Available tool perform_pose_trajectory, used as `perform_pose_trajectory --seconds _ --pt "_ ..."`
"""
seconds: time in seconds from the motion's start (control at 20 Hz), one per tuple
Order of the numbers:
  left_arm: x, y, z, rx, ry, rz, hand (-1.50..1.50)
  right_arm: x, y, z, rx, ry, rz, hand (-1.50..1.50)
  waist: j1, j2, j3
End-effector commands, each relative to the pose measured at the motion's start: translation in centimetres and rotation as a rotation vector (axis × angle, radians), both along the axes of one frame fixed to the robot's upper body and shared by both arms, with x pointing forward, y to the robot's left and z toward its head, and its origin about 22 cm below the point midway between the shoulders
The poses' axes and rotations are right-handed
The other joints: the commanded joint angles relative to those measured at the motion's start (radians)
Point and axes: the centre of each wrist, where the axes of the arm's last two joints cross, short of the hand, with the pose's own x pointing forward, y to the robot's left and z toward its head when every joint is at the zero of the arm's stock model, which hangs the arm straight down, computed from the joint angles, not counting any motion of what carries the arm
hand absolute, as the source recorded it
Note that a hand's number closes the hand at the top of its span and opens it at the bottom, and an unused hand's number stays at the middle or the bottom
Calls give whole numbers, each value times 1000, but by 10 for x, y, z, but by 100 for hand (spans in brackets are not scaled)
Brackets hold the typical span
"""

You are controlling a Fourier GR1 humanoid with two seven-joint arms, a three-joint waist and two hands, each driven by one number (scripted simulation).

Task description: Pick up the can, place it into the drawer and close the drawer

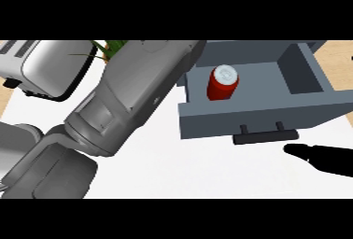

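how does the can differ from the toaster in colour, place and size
The can is red with a silver top; the toaster is silver and black. The can stands upright inside the open grey drawer; the toaster sits out on the counter at the far left. The can looks much smaller. Both look metallic.

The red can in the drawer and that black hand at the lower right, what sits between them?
In the head view, the grey drawer's front wall and its dark handle lie between the red can and the black right hand, then a bare strip of white counter.

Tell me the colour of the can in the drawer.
Red, with a silvery-white top; the can shows in the head view.
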Motion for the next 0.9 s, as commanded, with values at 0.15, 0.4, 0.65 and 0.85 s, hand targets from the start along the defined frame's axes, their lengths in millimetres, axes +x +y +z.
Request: perform_pose_trajectory --seconds 0.15,0.4,0.65,0.85 --pt "1 1 0 0 -7 4 -150 28 23 -18 -248 -8 -30 -150 40 -11 -1" --pt "-2 -7 13 33 -39 18 -150 62 39 -43 -375 6 -29 -150 45 -13 0" --pt "0 -2 7 10 -27 -5 -150 96 46 -86 -507 43 -91 -150 88 -16 -1" --pt "9 20 20 -4 -25 -21 -150 118 67 -99 -558 37 -86 -150 97 -21 -2"
